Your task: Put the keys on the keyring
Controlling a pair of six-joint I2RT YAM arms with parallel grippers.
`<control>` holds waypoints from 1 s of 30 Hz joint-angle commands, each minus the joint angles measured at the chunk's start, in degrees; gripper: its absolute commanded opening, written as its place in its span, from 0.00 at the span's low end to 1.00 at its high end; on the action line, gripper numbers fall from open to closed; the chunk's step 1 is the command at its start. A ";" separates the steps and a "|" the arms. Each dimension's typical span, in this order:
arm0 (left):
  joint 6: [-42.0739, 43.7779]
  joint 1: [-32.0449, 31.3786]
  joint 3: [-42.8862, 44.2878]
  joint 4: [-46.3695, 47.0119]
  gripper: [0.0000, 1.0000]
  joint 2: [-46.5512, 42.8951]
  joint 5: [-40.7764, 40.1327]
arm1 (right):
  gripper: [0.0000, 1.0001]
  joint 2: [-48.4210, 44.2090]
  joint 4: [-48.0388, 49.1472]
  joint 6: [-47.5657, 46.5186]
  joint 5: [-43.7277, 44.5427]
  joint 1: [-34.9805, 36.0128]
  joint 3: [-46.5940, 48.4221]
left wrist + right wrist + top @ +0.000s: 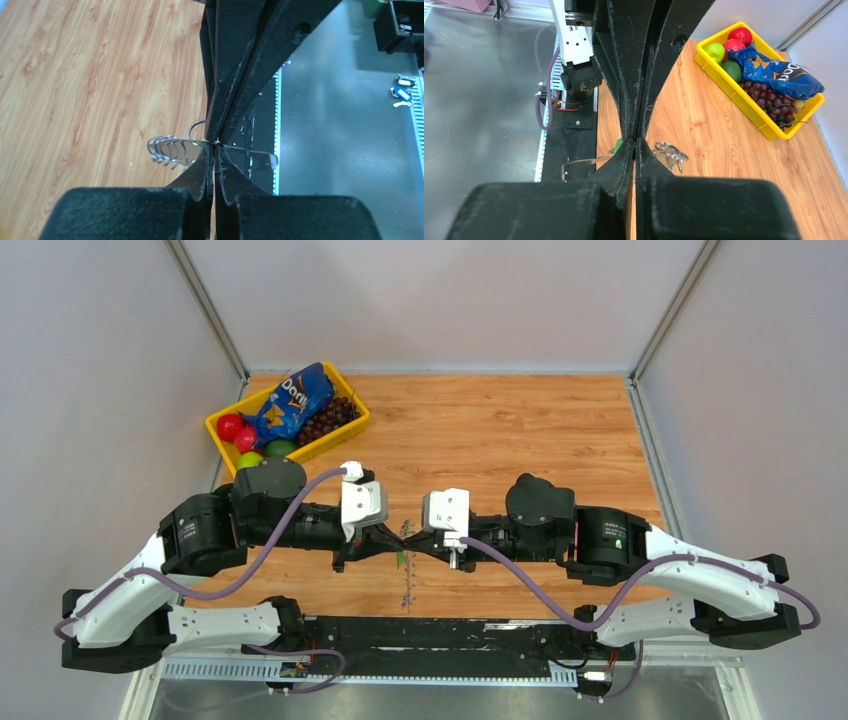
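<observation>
looking down from the top camera, i see both arms folded inward so their tips meet nose to nose over the near middle of the table (540,430). the left gripper (214,147) is clenched: in its wrist view the two fingers press together with no gap. the thin wire of the keyring (169,149) runs straight across at the very tips, so i read it as pinching the ring. the ring lies roughly level there, with a cluster of small silver loops sticking out to one side of the fingers and a bare stretch of hoop to the other. from the top view it shows only as a thin line running past the two tips, toward both the near edge and the back.

the right gripper (634,142) comes in from the opposite side, its tips touching the left ones. its jaws are drawn nearly together, with only a sliver between them. what it pinches i cannot tell, because the fingers hide the contact. one key shows only as a scrap of green tag poking out just beside the right tips, on the side toward the arm bases. the dark metal parts i cannot make out. more keys, with blue and black tags, lie on the grey surface.

well apart, at the back left corner, sits a yellow bin (330,438) holding a blue chip bag (292,400), grapes (335,416) and red and green fruit (231,426).
</observation>
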 commanded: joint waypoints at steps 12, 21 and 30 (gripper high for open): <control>1.67 0.05 0.89 5.55 0.05 -3.97 1.44 | 0.00 -3.17 2.77 1.14 0.45 0.27 -2.39; 0.31 0.06 -4.81 16.68 0.32 -11.02 0.81 | 0.00 -8.94 12.95 4.18 4.35 0.29 -7.54; -1.78 0.11 -10.00 26.06 0.36 -14.38 1.28 | 0.00 -13.17 26.86 5.79 5.03 0.29 -12.27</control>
